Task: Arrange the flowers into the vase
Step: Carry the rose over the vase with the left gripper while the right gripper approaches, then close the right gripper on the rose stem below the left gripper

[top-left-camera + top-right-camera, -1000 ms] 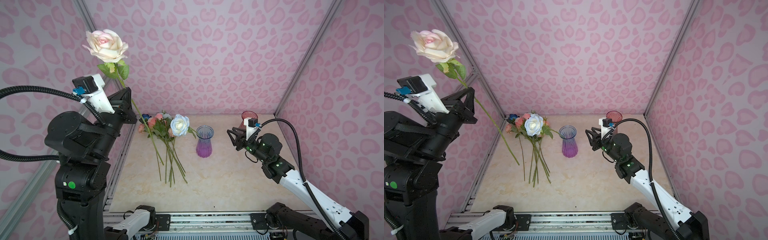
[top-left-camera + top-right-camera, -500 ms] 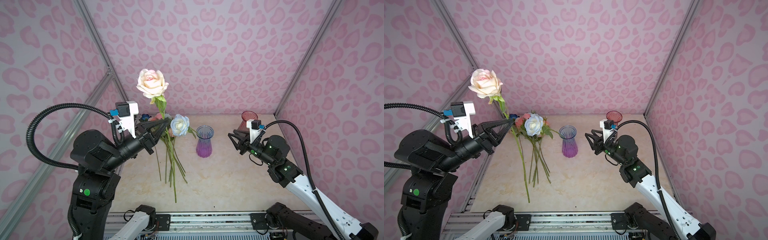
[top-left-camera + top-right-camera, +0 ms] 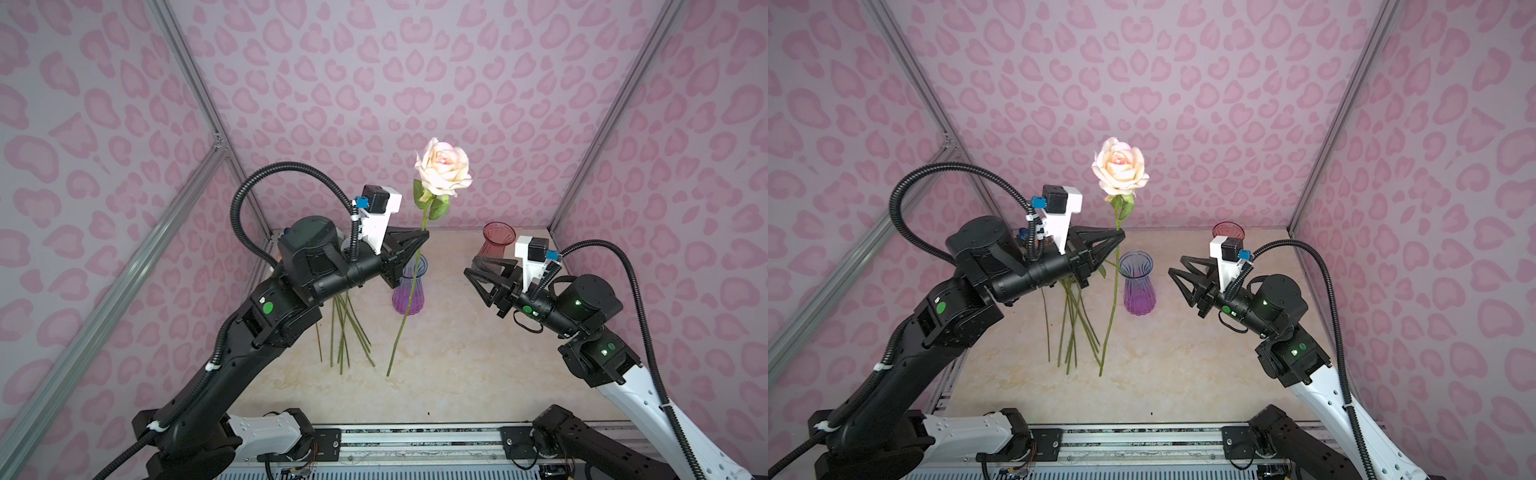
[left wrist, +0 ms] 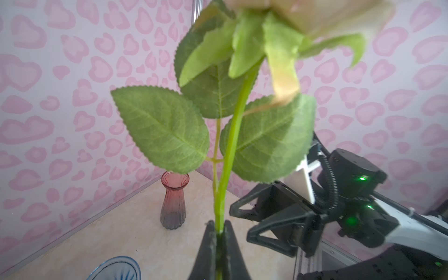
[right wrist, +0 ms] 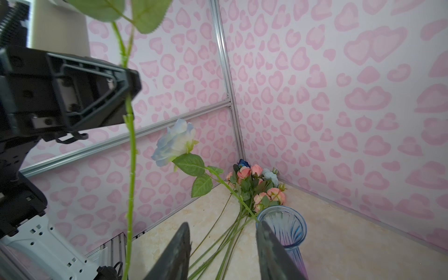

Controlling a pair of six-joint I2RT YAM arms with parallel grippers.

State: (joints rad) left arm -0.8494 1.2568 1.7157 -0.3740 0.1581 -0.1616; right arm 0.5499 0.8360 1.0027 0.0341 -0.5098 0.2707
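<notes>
Cream rose (image 3: pixel 444 168) held upright near blue-violet vase (image 3: pixel 417 301); other roses (image 5: pixel 254 184) lie bundled beside.

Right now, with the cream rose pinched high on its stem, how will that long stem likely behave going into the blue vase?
The stem hangs nearly straight below the left hand, so probably fairly stiff. Its long free end may sway. The big head looks top-heavy and might pivot in the pinch.

Flowers (image 5: pixel 249 186) left of vase (image 3: pixel 417 301) (another vase (image 3: pixel 496 241) behind)
</notes>
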